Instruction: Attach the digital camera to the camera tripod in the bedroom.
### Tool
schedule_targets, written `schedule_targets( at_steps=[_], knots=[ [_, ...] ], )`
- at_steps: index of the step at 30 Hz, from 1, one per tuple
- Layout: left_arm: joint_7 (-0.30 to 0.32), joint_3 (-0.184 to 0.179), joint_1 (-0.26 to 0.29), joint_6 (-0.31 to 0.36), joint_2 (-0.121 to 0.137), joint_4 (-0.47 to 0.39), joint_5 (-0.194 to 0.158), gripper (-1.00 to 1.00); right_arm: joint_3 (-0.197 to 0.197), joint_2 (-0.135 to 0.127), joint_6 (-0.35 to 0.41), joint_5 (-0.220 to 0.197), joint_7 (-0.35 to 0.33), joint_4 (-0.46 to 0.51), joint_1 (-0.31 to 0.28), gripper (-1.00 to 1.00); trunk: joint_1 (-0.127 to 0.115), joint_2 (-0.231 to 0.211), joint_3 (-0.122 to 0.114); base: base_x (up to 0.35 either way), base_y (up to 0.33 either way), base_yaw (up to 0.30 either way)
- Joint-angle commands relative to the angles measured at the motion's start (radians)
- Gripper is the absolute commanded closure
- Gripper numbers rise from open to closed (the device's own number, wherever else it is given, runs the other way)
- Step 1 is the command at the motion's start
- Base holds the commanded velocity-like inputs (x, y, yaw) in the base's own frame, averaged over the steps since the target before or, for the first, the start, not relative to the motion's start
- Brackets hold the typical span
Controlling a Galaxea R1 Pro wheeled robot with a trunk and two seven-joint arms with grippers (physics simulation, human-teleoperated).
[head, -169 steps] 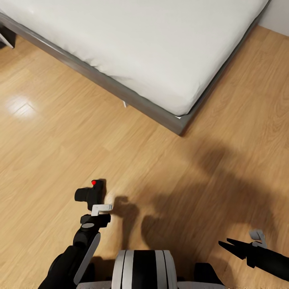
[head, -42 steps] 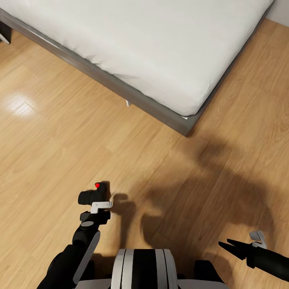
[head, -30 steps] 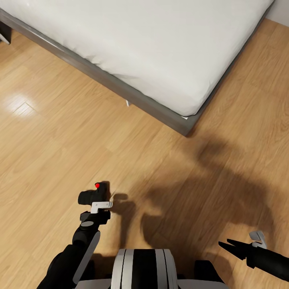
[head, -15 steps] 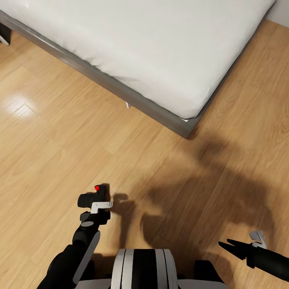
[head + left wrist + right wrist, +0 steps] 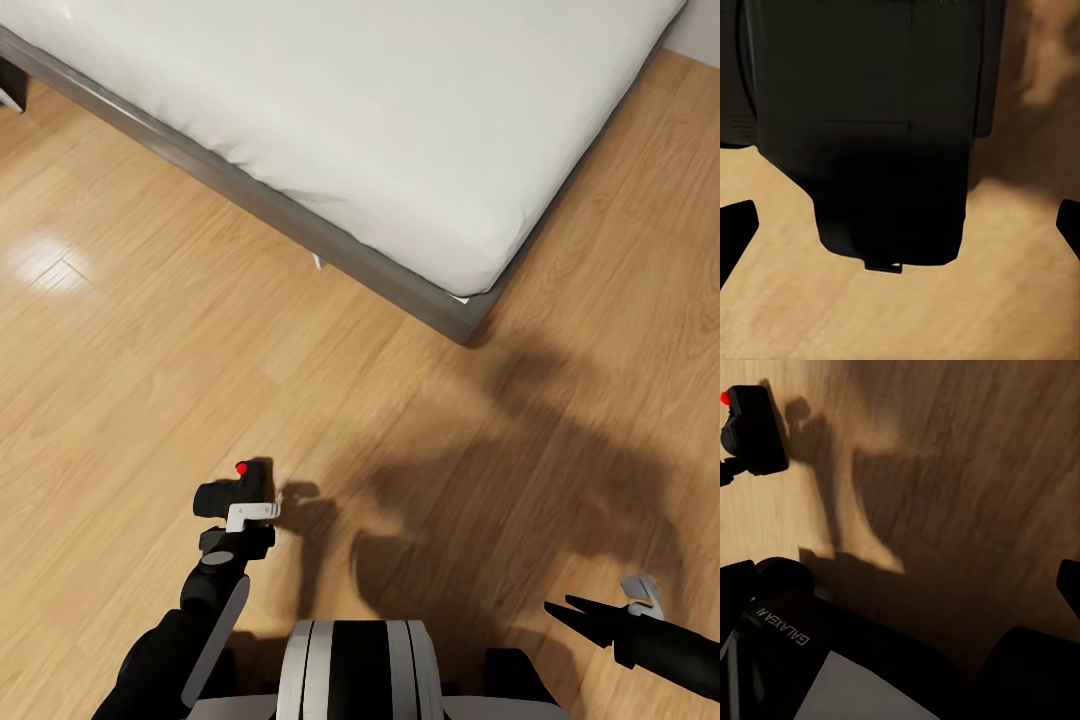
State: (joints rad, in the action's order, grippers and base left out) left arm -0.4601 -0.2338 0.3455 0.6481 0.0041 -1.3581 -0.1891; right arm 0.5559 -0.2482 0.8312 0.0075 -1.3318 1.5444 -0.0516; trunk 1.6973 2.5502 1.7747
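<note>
The digital camera [image 5: 230,490], small and black with a red button on top, lies on the wood floor beneath my left gripper [image 5: 240,512], which is open. In the left wrist view the camera's dark body [image 5: 870,127] sits between the two black fingertips [image 5: 735,232]. The right wrist view shows the digital camera [image 5: 751,431] from the side, with its shadow on the planks. My right gripper [image 5: 566,610] is open and holds nothing, low at the right. The camera tripod is out of view.
This is the bedroom. A grey-framed bed [image 5: 300,215] with a white mattress [image 5: 400,110] fills the far side, its corner [image 5: 465,325] pointing toward me. Light wood floor [image 5: 130,350] lies between me and the bed. My own base [image 5: 355,670] is at the near edge.
The whole view has shifted slightly, so the bed corner now lies a little further right. Both arms keep their pose, and the digital camera stays on the floor.
</note>
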Motion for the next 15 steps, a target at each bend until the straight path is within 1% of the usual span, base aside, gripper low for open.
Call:
schedule_targets(
  at_steps=[1, 15],
  knots=[
    [-0.009, -0.001, 0.001, 0.002, 0.0, -0.001, -0.01, -1.0, 0.001, 0.0, 0.009, 0.001, -0.004, 0.0, -0.001, -1.0, 0.0, 0.0, 0.0, 0.0, 0.0, 0.0],
    [-0.009, -0.002, 0.001, 0.002, 0.0, -0.001, -0.01, -1.0, 0.001, 0.0, 0.01, 0.002, -0.004, 0.0, -0.001, -1.0, 0.0, 0.0, 0.0, 0.0, 0.0, 0.0]
  ],
)
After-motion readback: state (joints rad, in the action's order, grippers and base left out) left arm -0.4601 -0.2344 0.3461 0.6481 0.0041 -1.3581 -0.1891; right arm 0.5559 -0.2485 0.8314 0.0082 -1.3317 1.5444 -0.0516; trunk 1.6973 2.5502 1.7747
